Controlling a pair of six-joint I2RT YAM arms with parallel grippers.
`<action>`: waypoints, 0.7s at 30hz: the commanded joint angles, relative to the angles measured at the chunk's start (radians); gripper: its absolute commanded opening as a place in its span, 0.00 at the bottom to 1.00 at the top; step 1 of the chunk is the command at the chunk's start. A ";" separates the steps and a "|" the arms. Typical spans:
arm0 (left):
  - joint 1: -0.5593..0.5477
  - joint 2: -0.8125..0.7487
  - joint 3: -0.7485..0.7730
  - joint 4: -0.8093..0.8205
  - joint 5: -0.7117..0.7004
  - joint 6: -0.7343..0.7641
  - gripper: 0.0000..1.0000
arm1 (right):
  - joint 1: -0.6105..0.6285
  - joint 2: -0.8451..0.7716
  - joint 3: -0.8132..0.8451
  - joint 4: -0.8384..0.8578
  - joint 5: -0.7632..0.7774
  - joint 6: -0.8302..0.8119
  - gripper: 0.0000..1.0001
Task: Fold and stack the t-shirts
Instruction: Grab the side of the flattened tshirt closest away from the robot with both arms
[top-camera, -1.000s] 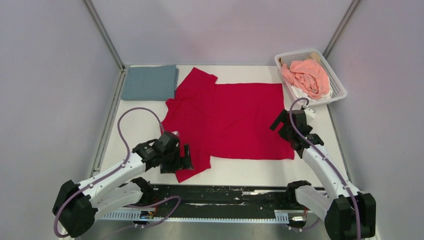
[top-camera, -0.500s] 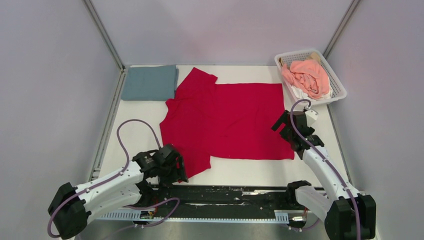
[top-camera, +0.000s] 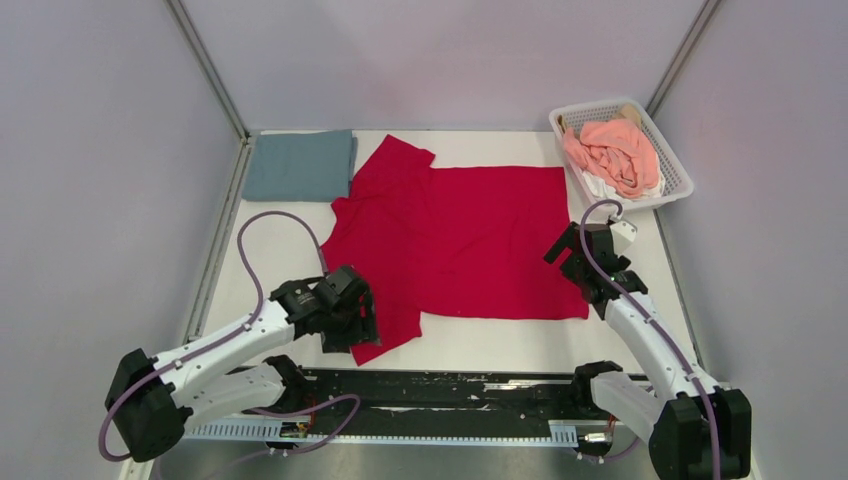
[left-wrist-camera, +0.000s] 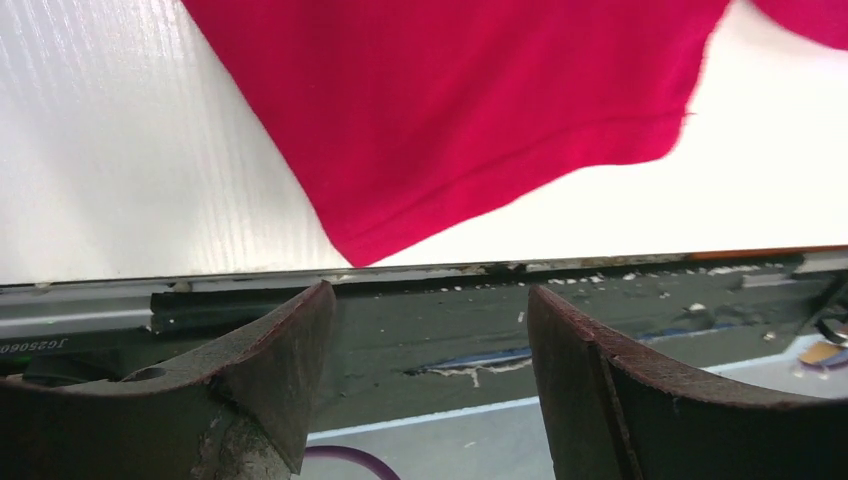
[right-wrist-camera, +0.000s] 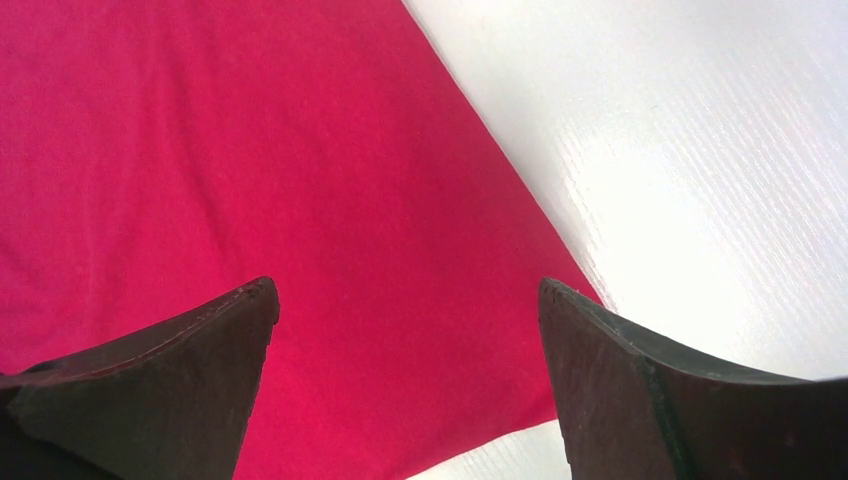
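White counter (top-camera: 500, 335) is bearing the red t-shirt (top-camera: 470, 240); left end effector (top-camera: 358, 322), parted and empty, is returning to the ungrasped near sleeve (top-camera: 395, 322); right end effector (top-camera: 562, 245) is hovering wide.

Seen from above, a bright red t-shirt (top-camera: 450, 240) lies spread flat across the middle of a white table (top-camera: 500, 342). A folded grey-blue t-shirt (top-camera: 298, 165) lies just beside its far left sleeve, and a white lattice basket (top-camera: 672, 165) at the far right holds a crumpled salmon-pink t-shirt (top-camera: 615, 152) over some white cloth (top-camera: 600, 186). The left gripper (top-camera: 352, 325) sits at the red t-shirt's near left corner, and the right gripper (top-camera: 565, 248), jaws apart, hovers over its right edge.
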 joint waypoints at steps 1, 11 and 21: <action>-0.001 0.082 -0.038 0.019 -0.003 0.020 0.77 | -0.008 -0.016 -0.004 0.013 0.028 -0.004 1.00; -0.001 0.241 -0.105 0.172 -0.026 -0.002 0.62 | -0.019 -0.059 -0.017 0.001 0.043 -0.004 1.00; -0.001 0.295 -0.139 0.246 -0.021 -0.010 0.17 | -0.037 -0.126 -0.029 -0.154 0.060 0.044 1.00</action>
